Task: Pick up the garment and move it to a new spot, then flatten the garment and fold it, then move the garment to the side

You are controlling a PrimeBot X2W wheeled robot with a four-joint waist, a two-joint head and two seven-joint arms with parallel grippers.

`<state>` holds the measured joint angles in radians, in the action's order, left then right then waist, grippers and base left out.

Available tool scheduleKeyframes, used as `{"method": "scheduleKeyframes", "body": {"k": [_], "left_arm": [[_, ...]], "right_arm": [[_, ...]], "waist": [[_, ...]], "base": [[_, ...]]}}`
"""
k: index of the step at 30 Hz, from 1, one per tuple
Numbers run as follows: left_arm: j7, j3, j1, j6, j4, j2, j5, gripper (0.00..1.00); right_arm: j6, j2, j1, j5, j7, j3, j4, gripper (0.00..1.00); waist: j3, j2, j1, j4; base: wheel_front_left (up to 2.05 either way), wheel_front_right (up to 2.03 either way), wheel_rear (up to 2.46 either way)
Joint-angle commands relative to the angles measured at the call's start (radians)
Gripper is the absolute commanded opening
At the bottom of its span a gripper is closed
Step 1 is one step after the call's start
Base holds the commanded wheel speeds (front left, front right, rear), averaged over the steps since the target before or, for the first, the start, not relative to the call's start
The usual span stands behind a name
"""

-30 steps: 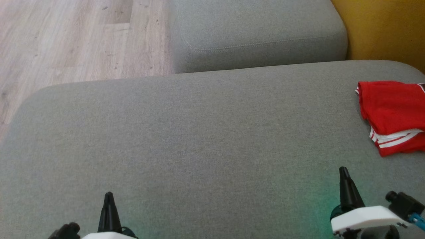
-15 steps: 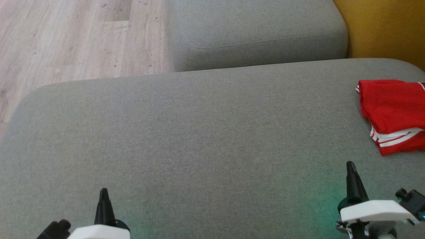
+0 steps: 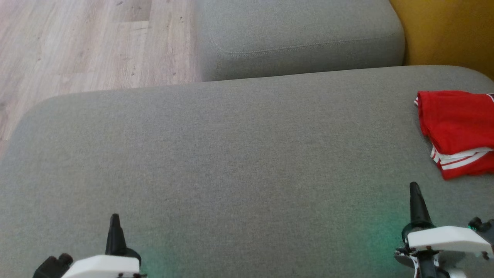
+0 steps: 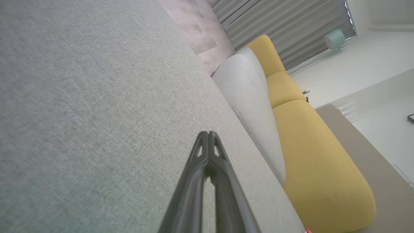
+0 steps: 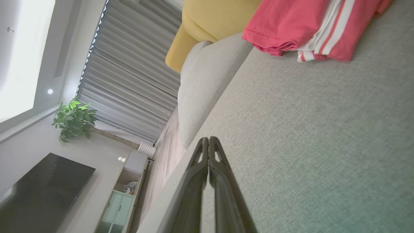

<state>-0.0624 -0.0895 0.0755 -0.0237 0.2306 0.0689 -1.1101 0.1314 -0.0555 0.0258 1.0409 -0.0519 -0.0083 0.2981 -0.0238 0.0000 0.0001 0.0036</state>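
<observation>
Garment (image 3: 455, 123) unmoved; right claw (image 3: 414, 187) has crept nearer.

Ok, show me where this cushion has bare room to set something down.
The big grey cushion is bare from its left edge by the wood floor across to the folded red garment at its right edge, including between the left gripper and right gripper. Crowded only at that right side.
</observation>
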Motion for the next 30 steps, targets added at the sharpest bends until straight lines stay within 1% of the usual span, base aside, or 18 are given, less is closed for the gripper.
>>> {"method": "scheduleKeyframes", "body": {"k": [1,13,30], "left_arm": [[0.008,0.036,-0.063,-0.009,-0.024,0.014,-0.027,0.00],[0.040,0.066,-0.091,-0.033,-0.015,0.014,-0.151,0.00],[0.094,0.116,-0.138,-0.072,0.000,0.013,-0.353,0.00]], "right_arm": [[0.000,-0.019,-0.054,0.032,0.006,0.006,-0.039,0.00],[-0.001,-0.019,-0.073,0.169,0.038,-0.012,-0.043,0.00],[-0.001,-0.019,-0.103,0.394,0.091,-0.044,-0.050,0.00]], "waist": [[0.001,0.0000,-0.0001,0.000],[0.007,0.0000,-0.0001,-0.001],[0.018,0.0000,-0.0001,-0.002]], "base": [[0.00,0.00,0.00],[0.00,0.00,0.00],[0.00,0.00,0.00]]}}
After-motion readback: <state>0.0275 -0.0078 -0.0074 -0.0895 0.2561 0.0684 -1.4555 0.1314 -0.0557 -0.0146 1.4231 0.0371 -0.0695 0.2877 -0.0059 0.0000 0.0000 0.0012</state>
